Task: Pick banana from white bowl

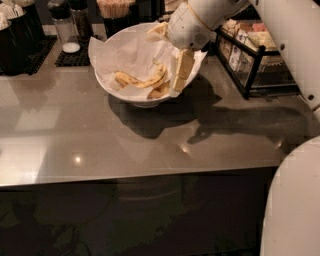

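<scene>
**Approach to the grasp; positions are given against the white bowl, from near to far.** In front of and to the right of the white bowl (pixel 131 96), a pale rounded part of the robot's body (pixel 295 200) fills the near corner. The grey counter (pixel 100 140) in front of the bowl is glossy and carries the bowl's shadow. The bowl stands upright, lined with crumpled white paper (pixel 120 50) that laps over its rim.

The banana (pixel 141 81) lies curved on the paper, low in the bowl and slightly left of centre, not lifted. A second yellowish piece (pixel 161 92) lies just beside it toward the bowl's right wall; whether the two are joined cannot be told. The end effector (pixel 178 80) hovers above the bowl's right half, its tip still above the fruit. It is spread wide.

Judged step: final descent onto the fruit. It would be done well in three ways:
- Shift toward the bowl's centre so the banana's mid-length lies across the closing line.
- Descend slowly so the loose paper is not gathered with the fruit.
- Stay off the bowl's right wall, since a push there could slide the bowl on the smooth counter.

Right of the bowl stands a wire rack (pixel 250 55). Behind the bowl are a cup of sticks (pixel 114 11) and a glass shaker (pixel 64 27), so a straight upward lift would clear all three.
</scene>
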Available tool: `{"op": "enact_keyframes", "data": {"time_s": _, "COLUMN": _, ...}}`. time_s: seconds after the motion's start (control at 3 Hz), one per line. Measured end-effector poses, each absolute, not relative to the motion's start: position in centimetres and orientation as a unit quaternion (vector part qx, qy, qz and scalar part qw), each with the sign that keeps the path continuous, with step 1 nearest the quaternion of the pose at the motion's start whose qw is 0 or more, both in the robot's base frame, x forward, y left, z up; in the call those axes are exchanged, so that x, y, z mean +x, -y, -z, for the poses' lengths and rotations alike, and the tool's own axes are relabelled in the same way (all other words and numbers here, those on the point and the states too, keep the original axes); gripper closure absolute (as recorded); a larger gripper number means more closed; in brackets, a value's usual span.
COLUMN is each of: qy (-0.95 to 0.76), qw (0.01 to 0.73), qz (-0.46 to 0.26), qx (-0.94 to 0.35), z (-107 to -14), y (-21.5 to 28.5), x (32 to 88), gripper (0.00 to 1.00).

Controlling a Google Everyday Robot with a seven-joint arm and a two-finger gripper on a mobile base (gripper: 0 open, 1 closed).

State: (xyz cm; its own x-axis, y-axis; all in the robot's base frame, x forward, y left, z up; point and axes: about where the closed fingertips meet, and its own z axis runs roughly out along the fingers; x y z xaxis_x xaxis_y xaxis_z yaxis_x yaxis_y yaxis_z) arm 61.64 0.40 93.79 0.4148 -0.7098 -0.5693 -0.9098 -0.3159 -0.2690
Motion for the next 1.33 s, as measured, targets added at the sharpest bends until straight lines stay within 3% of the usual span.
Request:
{"op": "enact_keyframes", "data": {"time_s": 0.33, "qy": -0.513, "qw": 0.278, "qz": -0.182, "qx": -0.792, "z": -92.9, "y": -0.6, "x": 63.1, "gripper": 0.0}}
{"op": "enact_keyframes", "data": {"time_s": 0.67, "qy": -0.513, "qw": 0.286, "qz": -0.179, "qx": -0.79, "z": -93.2, "y": -0.8, "x": 63.5, "gripper": 0.15}}
{"op": "enact_keyframes", "data": {"time_s": 1.0, "qy": -0.513, "qw": 0.286, "qz": -0.179, "qx": -0.79, "z": -93.2, "y": -0.8, "x": 63.5, "gripper": 0.16}}
{"op": "enact_keyframes", "data": {"time_s": 1.33, "qy": -0.506, "qw": 0.298, "qz": -0.174, "qx": -0.791, "z": -93.0, "y": -1.4, "x": 64.6, "gripper": 0.09}}
